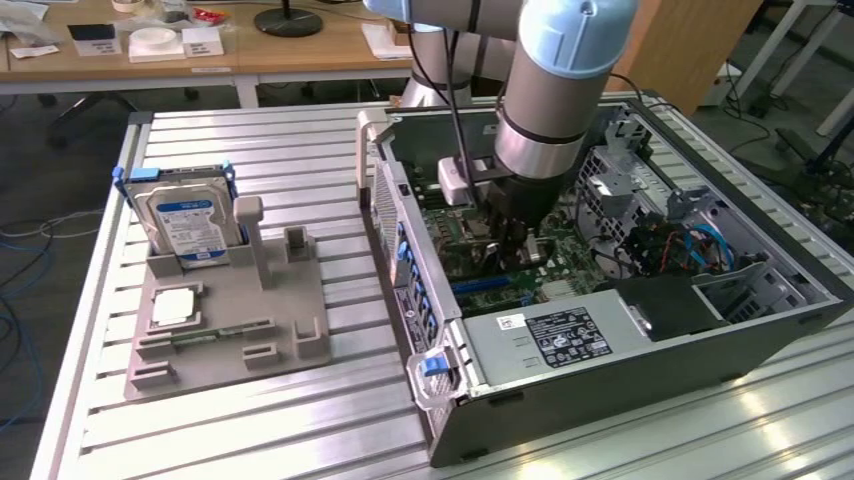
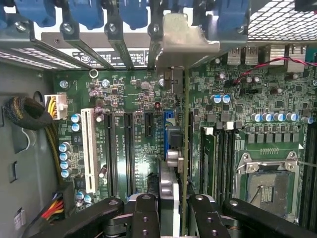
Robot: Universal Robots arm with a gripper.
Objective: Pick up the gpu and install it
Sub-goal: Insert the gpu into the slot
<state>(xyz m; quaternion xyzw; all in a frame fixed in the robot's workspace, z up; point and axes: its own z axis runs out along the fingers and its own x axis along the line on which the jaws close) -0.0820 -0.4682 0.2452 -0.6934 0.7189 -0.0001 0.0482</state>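
Observation:
The gpu (image 2: 185, 124) is seen edge-on as a thin board, and its grey metal bracket (image 2: 185, 42) reaches up to the row of rear slot openings. My gripper (image 2: 176, 218) is shut on it, with a black finger (image 2: 145, 215) on one side and another on the other side. The card stands over the green motherboard (image 2: 133, 94), close beside the blue slot (image 2: 168, 119). I cannot tell whether it sits in a slot. In the exterior view my gripper (image 1: 523, 240) reaches down inside the open computer case (image 1: 400, 250), over the motherboard.
A white slot (image 2: 89, 148), black slots (image 2: 128, 148) and the processor socket (image 2: 267, 183) flank the card. The power supply (image 1: 567, 335) and cables (image 1: 674, 245) crowd the case. Outside, a grey fixture (image 1: 287, 300) holds a hard drive (image 1: 187, 225) and a memory stick (image 1: 200, 340).

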